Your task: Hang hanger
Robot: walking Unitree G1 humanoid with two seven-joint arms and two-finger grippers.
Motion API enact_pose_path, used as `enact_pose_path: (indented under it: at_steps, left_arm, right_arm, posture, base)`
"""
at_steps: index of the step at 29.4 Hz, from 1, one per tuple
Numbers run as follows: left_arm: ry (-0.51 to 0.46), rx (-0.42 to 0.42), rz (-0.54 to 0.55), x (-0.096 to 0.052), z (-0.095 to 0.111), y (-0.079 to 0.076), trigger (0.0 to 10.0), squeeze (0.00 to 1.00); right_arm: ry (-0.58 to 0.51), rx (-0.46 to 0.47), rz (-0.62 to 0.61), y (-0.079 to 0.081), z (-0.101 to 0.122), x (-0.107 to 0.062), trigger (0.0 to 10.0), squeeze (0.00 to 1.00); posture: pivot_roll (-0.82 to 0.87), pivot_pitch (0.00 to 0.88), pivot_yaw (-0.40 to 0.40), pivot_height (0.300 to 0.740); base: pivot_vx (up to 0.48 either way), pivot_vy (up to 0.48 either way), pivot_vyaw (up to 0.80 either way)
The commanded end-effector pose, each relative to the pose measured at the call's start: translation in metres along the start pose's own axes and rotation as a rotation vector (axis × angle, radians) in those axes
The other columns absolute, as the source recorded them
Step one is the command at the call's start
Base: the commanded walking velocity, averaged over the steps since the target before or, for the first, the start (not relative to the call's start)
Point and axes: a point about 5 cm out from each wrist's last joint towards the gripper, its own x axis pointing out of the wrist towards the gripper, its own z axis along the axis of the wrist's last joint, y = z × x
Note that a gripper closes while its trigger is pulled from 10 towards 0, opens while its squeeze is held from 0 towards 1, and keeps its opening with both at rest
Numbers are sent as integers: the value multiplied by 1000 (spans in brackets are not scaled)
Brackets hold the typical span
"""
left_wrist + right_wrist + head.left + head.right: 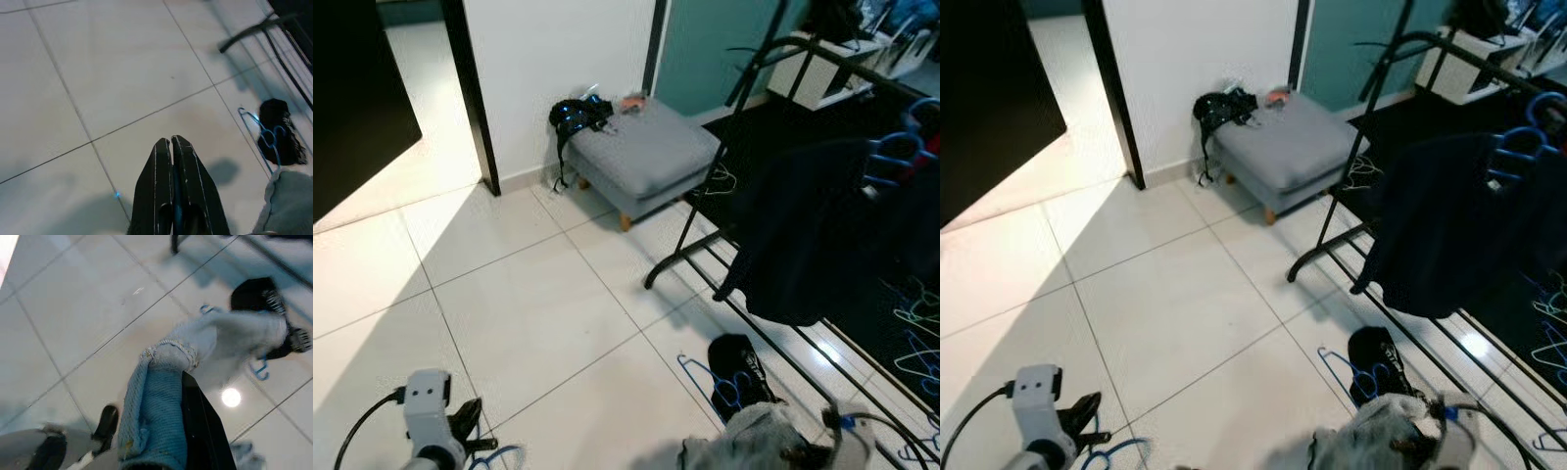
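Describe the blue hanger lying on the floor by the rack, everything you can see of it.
The blue hanger is thin, wire-like, with a triangular frame, lying flat on the white tile floor beside the black clothes rack. It lies partly over a crumpled black item, the pale denim garment hiding part of it. No gripper touches it; a pale denim garment hangs just nearer the robot.

A home: white tiled floor (509,294), grey footstool (646,152), clothes rack (783,196) hung with dark garments.

Grey ottoman (646,152) against white wall, dark garment (808,230) on black rack (705,211).
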Motion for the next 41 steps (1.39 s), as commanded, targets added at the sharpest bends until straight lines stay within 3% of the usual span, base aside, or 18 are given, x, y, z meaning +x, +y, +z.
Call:
enact_pose_path:
  at_steps: [1,41]
  left_arm:
    - [45,-1,6,-4,-9,2,10000,0]
    - [53,-8,3,-1,-8,4,10000,0]
  right_arm:
    - [5,5,-11,-3,-4,-4,10000,0]
    - [-5,-2,4,-2,-2,-2,10000,0]
  posture:
    - [129,181,-93,740]
    - [124,190,-80,740]
  base:
    - [0,0,763]
    - [0,0,765]
